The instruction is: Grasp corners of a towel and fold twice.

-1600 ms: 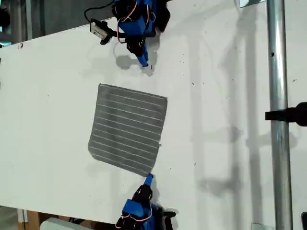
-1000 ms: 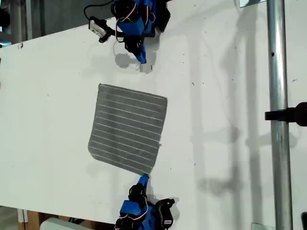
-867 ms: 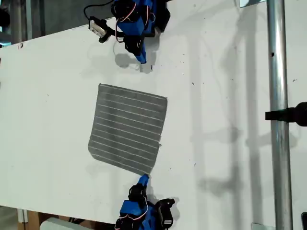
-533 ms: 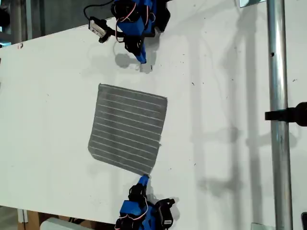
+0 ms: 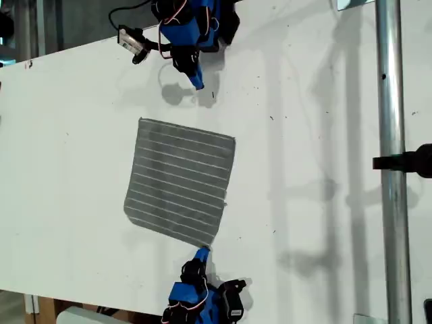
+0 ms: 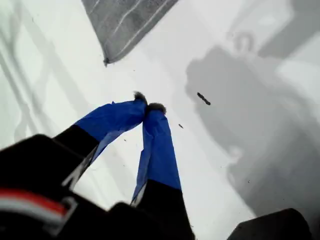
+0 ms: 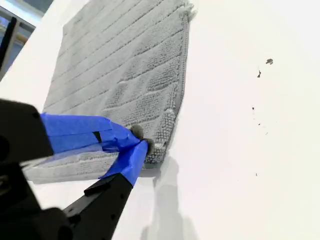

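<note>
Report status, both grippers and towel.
My first gripper shut, off the towel. My second gripper shut at its near corner, grip unconfirmed. Towel flat, unfolded. Nothing in the way.

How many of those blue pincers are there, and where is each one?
2. My first pincer hangs over bare table near the exterior view's top, short of the towel. My second pincer, near the bottom, is at the towel's nearest corner.
</note>
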